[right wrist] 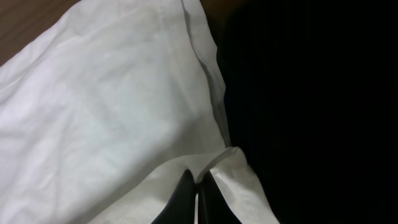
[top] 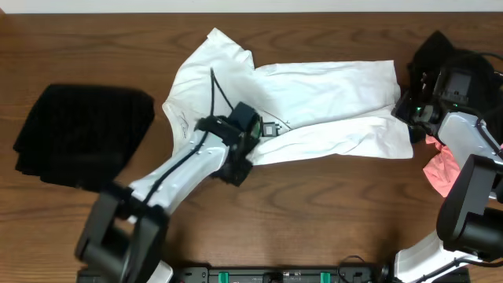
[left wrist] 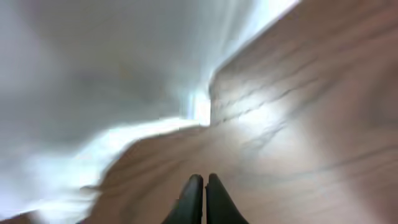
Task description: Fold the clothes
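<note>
On wooden table (top: 314, 204), toward far edge: crumpled white fabric T-shirt (top: 330, 94). Left gripper (left wrist: 203, 179) closed, empty, by its near hem; right gripper (right wrist: 198, 178) pinching its right edge.

The T-shirt (top: 322, 98) is white, the garment (top: 82, 134) left of the left gripper (top: 269, 130) black, the cloth (top: 440, 167) by the right gripper (top: 402, 110) pink.

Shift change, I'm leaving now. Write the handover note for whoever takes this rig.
Left gripper: shut near the middle of the white T-shirt; no cloth seen in it, wrist view blurred.
Right gripper: shut, apparently pinching the white T-shirt at its right edge.
Shirt lies mid-table, rumpled, partly doubled over.
Done: black garment at left looks folded.
Left: finish the shirt, then second black garment and pink garment by the right arm.
</note>
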